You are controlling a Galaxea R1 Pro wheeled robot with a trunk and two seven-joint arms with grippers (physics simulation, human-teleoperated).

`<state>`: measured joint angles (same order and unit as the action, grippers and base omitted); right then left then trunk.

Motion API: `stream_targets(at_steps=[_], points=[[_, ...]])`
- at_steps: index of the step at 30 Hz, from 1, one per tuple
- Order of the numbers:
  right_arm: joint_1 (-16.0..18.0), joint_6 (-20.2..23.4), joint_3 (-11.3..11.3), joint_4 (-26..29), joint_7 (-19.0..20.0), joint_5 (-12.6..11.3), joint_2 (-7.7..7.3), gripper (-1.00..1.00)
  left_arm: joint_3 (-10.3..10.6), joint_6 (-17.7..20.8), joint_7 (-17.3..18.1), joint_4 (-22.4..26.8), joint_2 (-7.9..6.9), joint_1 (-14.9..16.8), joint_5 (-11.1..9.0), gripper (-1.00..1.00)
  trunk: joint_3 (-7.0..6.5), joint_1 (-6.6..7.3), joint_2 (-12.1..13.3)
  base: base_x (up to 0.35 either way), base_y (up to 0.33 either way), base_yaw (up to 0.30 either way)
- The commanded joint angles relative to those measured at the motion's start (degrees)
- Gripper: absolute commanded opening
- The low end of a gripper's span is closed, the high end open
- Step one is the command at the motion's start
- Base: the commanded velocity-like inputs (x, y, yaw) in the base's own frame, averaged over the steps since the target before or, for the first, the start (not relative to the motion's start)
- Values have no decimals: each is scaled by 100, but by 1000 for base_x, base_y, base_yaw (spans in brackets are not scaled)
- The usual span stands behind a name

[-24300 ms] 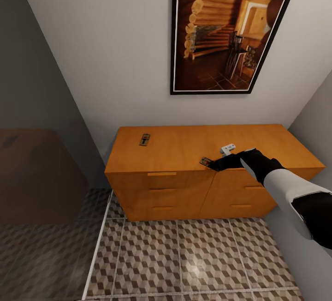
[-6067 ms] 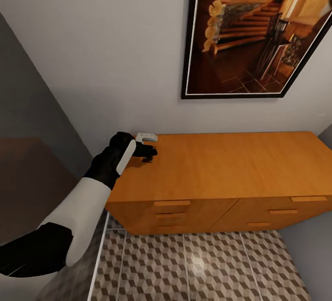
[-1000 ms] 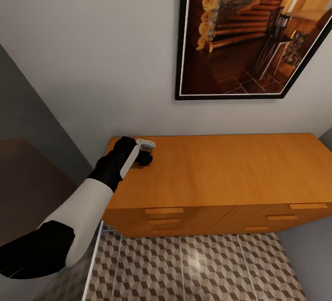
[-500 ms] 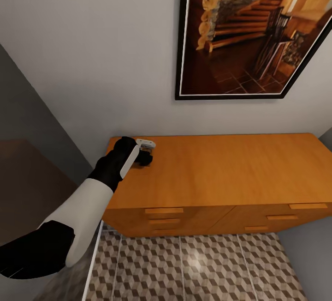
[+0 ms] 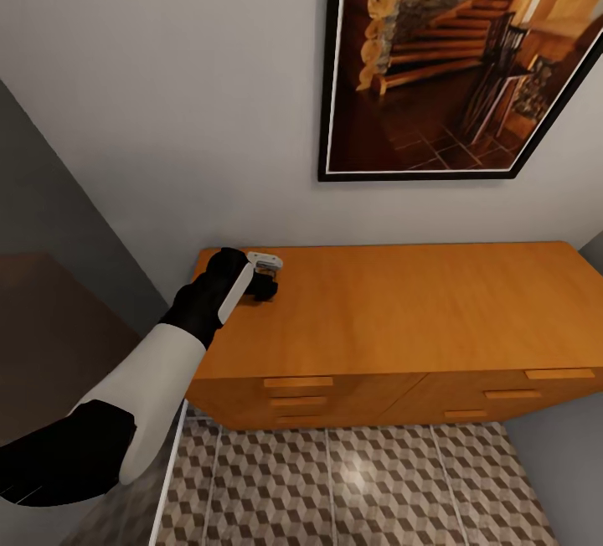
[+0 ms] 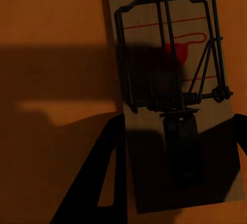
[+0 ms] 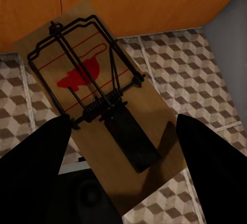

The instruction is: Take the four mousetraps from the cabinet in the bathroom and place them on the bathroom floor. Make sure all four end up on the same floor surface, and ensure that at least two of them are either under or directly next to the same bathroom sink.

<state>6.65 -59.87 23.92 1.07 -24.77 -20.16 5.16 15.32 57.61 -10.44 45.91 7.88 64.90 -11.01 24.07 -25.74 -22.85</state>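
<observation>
One mousetrap (image 6: 172, 95) is lain flat on the cabinet (image 5: 402, 311) top, long axis toward twelve o'clock, straddled by the wide-spread left hand (image 6: 175, 175). Another (image 7: 103, 116) is held by the right hand (image 7: 121, 152).

The left arm (image 5: 142, 387) has a glossy white forearm, black joints and a black wrist.
</observation>
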Motion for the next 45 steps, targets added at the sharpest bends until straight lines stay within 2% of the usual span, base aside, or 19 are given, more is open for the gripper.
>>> stream_targets(at_steps=[1,12,45], points=[[3,-13,47,-4,-28,-32,2,-100,15,14,-55,-108,-3,1,-129,-100,10,-4,-7,0,0,0],[3,-13,50,-6,-25,-32,1,-100,14,14,-55,-112,-6,1,-129,-100,-7,-4,-7,0,0,0],[3,-13,50,-6,-27,-32,2,-100,14,14,-55,-117,-4,-2,-129,-100,-302,-4,-7,0,0,0]])
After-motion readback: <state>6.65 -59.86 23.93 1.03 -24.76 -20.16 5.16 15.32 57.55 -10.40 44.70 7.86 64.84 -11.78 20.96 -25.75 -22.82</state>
